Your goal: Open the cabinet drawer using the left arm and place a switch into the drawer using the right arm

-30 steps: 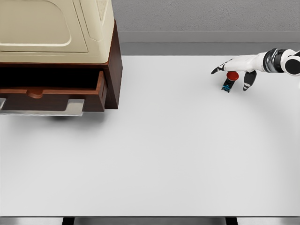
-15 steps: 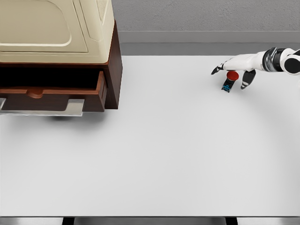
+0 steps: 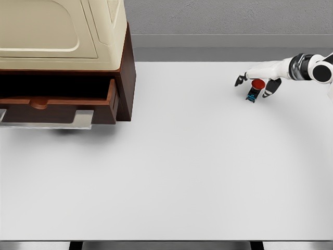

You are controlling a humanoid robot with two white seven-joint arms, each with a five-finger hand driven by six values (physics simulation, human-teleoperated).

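Right now, step: grasping the switch, drawer already pulled out.
Drawer [image 3: 57, 101]: open at the cabinet [image 3: 125, 78] front, far left of the table [image 3: 171, 172].
Switch [image 3: 254, 88]: red cap, dark base, on the table at far right, well apart from the drawer.
Right hand [image 3: 258, 80]: over the switch, fingers [image 3: 271, 88] curling around it but not closed; no firm grip that I can see.
Left arm: not in view.
How to do it well: my guess, close thumb and fingers on the base under the red cap, lift straight up, then carry left and release inside the drawer, clear of its front edge.
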